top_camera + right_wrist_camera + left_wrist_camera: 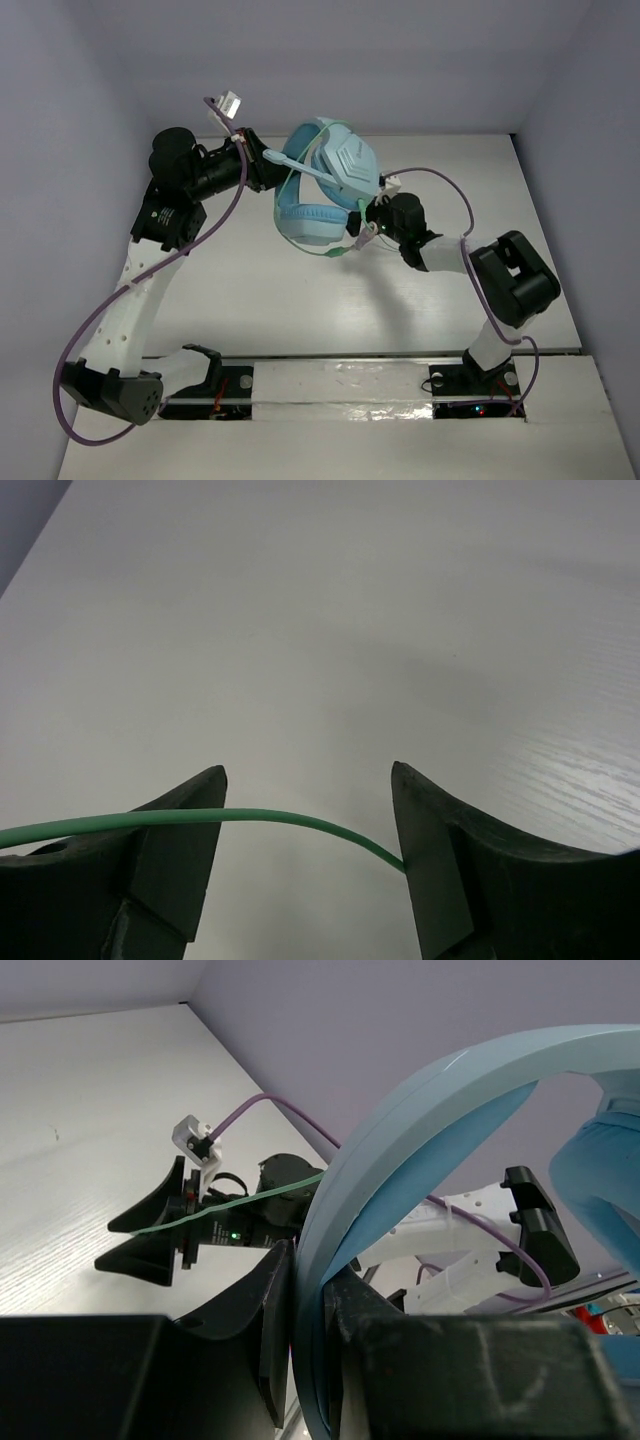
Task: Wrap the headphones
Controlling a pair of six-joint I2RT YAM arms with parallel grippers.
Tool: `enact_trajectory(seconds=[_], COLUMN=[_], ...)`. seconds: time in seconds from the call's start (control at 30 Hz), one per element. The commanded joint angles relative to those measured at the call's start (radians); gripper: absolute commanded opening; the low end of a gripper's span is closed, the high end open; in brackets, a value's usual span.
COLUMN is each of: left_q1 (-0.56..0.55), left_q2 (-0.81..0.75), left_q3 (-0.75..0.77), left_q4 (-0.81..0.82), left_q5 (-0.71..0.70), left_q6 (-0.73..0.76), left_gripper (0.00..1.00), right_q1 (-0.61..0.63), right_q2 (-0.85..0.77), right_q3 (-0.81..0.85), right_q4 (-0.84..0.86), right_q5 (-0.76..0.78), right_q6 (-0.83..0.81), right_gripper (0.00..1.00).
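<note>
The light blue headphones [345, 165] hang in the air above the table's far middle. My left gripper [270, 172] is shut on their headband; in the left wrist view the blue band [400, 1130] runs up from between my closed fingers [250, 1330]. My right gripper [358, 228] sits just right of the padded band, open. In the right wrist view the thin pale-green cable [250, 817] crosses the wide gap of the right gripper [310, 790], unclamped. The left wrist view shows that gripper [140, 1235] open with the cable [250, 1203] running into it. The cable's end dangles under the headset [335, 254].
The white table [280, 290] lies below both arms. Purple robot cables [455, 195] loop beside the left arm [90, 330] and over the right arm. Grey walls close in the back and sides. The arm bases stand at the near edge [340, 385].
</note>
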Motion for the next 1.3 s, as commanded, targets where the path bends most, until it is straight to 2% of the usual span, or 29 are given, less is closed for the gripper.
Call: enact_trajectory(seconds=[0.0,0.1,0.13,0.17,0.23,0.27,0.33,0.43,0.5,0.63,0.73,0.9,1.03,1.2,1.27], left_q1=[0.006,0.03,0.03,0.03,0.04,0.04,0.05,0.05,0.05,0.073,0.089,0.089,0.089,0.076,0.035], left_q2=[-0.019,-0.019,-0.018,-0.016,-0.011,-0.008,0.005,0.028,0.035,0.042,0.048,0.081,0.096,0.113,0.121], left_q3=[0.063,0.065,0.065,0.067,0.071,0.07,0.06,0.041,0.027,-0.03,-0.085,-0.122,-0.165,-0.242,-0.297], left_q4=[0.089,0.089,0.089,0.089,0.089,0.118,0.141,0.184,0.194,0.197,0.231,0.265,0.274,0.296,0.326], left_q5=[0.036,0.023,0.017,0.007,-0.04,-0.045,-0.086,-0.176,-0.248,-0.518,-0.626,-0.744,-0.9,-1.003,-1.048], left_q6=[-0.054,-0.057,-0.057,-0.061,-0.061,-0.082,-0.108,-0.149,-0.153,-0.124,-0.126,-0.108,-0.079,-0.053,-0.05], left_gripper=[0.0,0.0,0.0,0.0,0.0,0.0,0.0,0.0,0.0,0.0,0.0,0.0,0.0,0.0,0.0], right_q1=[-0.012,-0.012,-0.012,-0.012,-0.012,-0.012,-0.012,0.032,0.065,0.166,0.278,0.422,0.497,0.548,0.569], right_q2=[0.028,0.035,0.035,0.034,0.026,0.02,-0.001,-0.041,-0.064,-0.17,-0.219,-0.3,-0.362,-0.409,-0.406], right_q3=[0.061,0.043,0.043,0.037,0.001,-0.006,-0.031,-0.055,-0.052,-0.057,-0.045,-0.012,0.029,0.128,0.203], right_q4=[0.019,0.035,0.035,0.037,0.055,0.055,0.052,0.02,-0.058,-0.19,-0.328,-0.509,-0.67,-0.889,-0.981], right_q5=[-0.004,-0.012,-0.012,-0.023,-0.031,-0.04,-0.063,-0.064,-0.034,0.021,0.109,0.167,0.255,0.279,0.269], right_q6=[-0.006,0.02,0.027,0.033,0.063,0.074,0.105,0.132,0.131,0.132,0.129,0.139,0.14,0.123,0.103], right_gripper=[0.71,0.55,0.55,0.39,0.26,0.08,0.0,0.0,0.0,0.0,0.0,0.0,0.0,0.0,0.0])
